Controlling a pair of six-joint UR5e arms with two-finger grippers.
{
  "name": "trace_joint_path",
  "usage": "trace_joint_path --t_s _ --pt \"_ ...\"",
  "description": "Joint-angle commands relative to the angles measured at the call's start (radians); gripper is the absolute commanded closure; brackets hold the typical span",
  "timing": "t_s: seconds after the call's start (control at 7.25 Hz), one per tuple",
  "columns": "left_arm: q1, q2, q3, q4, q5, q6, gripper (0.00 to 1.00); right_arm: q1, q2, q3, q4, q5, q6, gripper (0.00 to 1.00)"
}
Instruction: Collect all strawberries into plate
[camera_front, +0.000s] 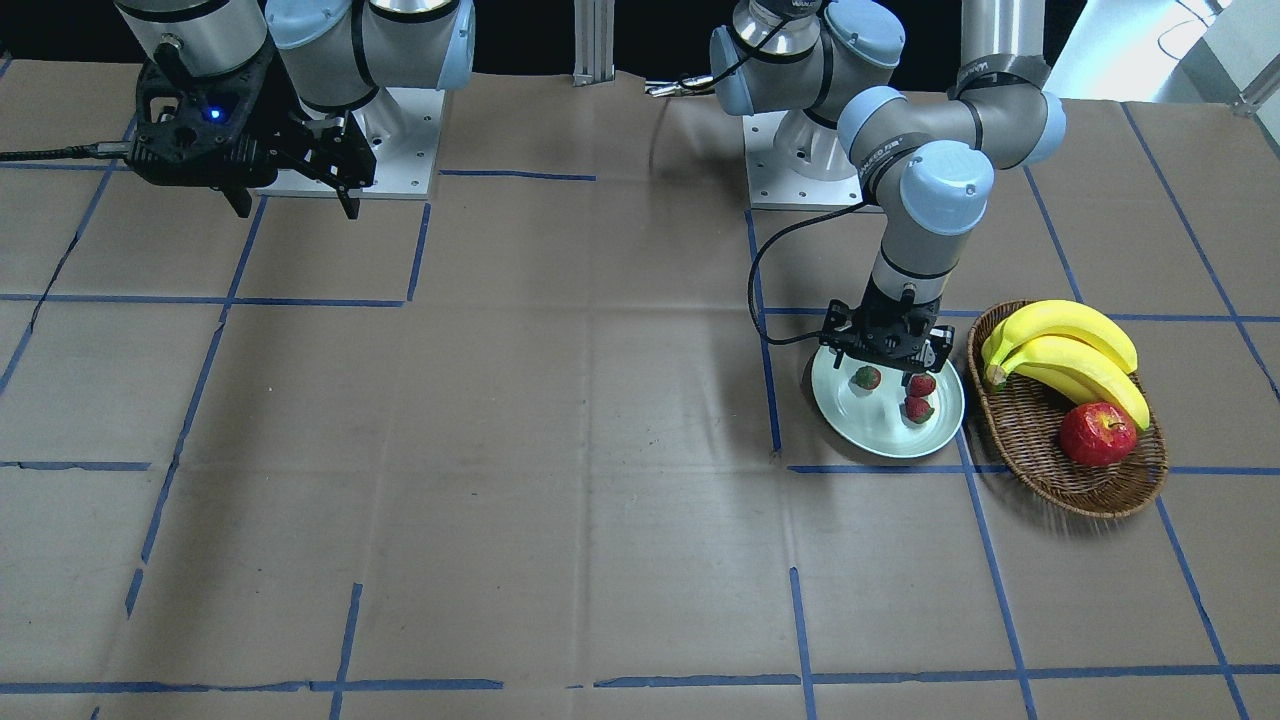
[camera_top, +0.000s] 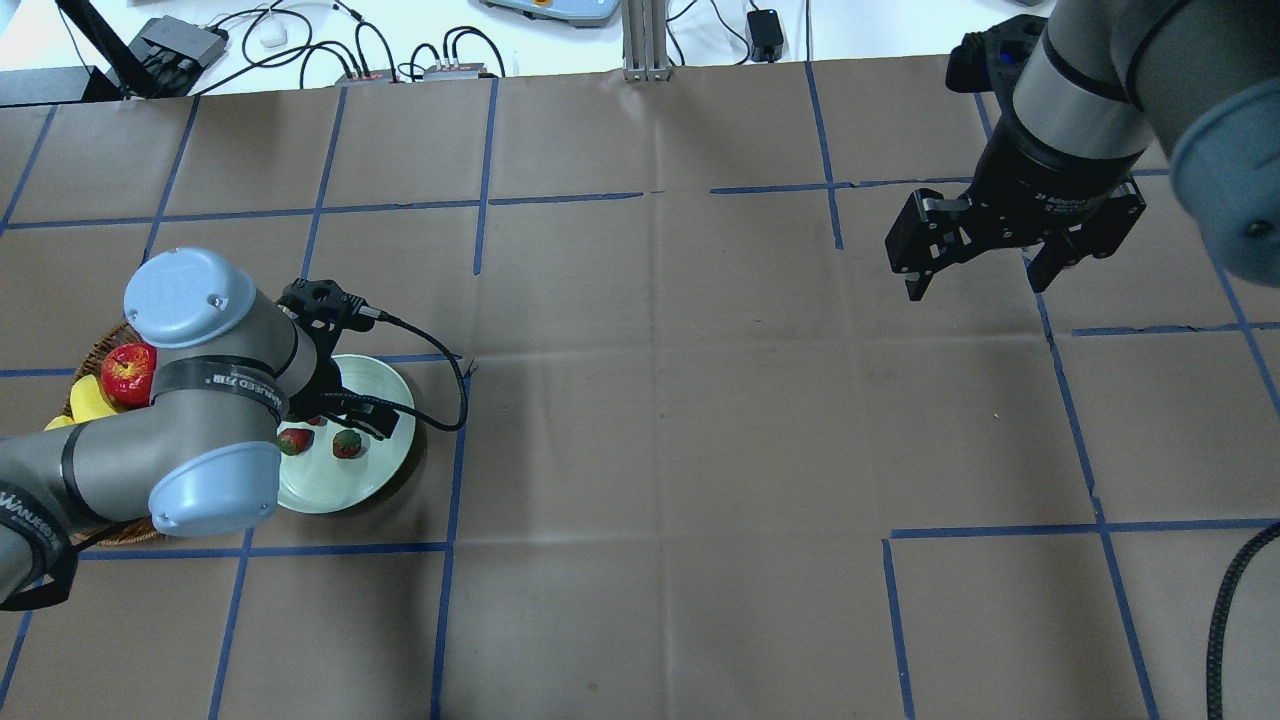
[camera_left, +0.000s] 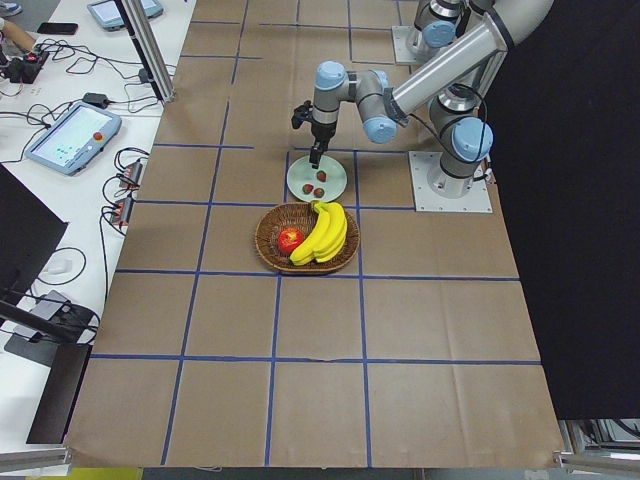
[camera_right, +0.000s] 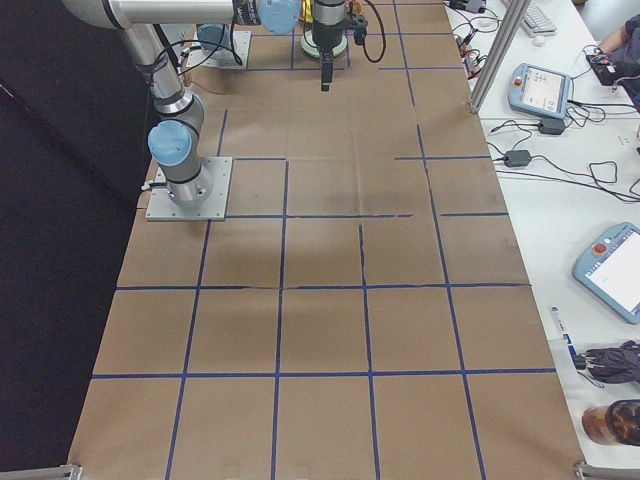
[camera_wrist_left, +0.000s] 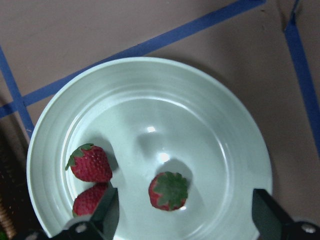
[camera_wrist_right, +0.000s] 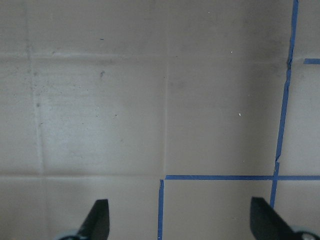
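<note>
Three strawberries lie in the pale mint-green plate (camera_front: 880, 435): one (camera_front: 866, 378) apart and two (camera_front: 921, 385) (camera_front: 918, 409) close together. The left wrist view shows them on the plate (camera_wrist_left: 200, 115): a pair (camera_wrist_left: 90, 163) (camera_wrist_left: 89, 201) at the left and one (camera_wrist_left: 169, 190) near the middle. My left gripper (camera_front: 888, 362) hangs just above the plate, open and empty, and it also shows in the left wrist view (camera_wrist_left: 186, 212) and the overhead view (camera_top: 345, 415). My right gripper (camera_front: 297, 205) is open and empty, high near its base, over bare paper (camera_wrist_right: 180, 220).
An oval brown wicker basket (camera_front: 1030, 440) stands right beside the plate, holding bananas (camera_front: 1065, 350) and a red apple (camera_front: 1097, 434). The table is covered in brown paper with blue tape lines (camera_front: 780, 400). The arm bases (camera_front: 400, 130) are at the robot's edge.
</note>
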Motion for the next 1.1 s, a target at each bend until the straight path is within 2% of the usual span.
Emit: trace_joint_path --t_s 0.0,0.41,0.55,0.97 --pt "-0.069 0.079 0.161 -0.315 -0.032 -0.156 0.02 0.000 0.001 0.000 0.000 -0.001 0.000 0.00" --pt "-0.239 0.066 0.469 -0.686 -0.032 -0.411 0.01 0.000 0.000 0.000 0.003 -0.001 0.003 0.00" --pt "-0.288 0.056 0.530 -0.759 -0.033 -0.474 0.01 0.000 0.000 0.000 0.002 -0.001 0.003 0.00" --pt "-0.312 0.047 0.533 -0.758 -0.036 -0.481 0.01 0.000 0.000 0.000 0.003 -0.001 0.003 0.00"
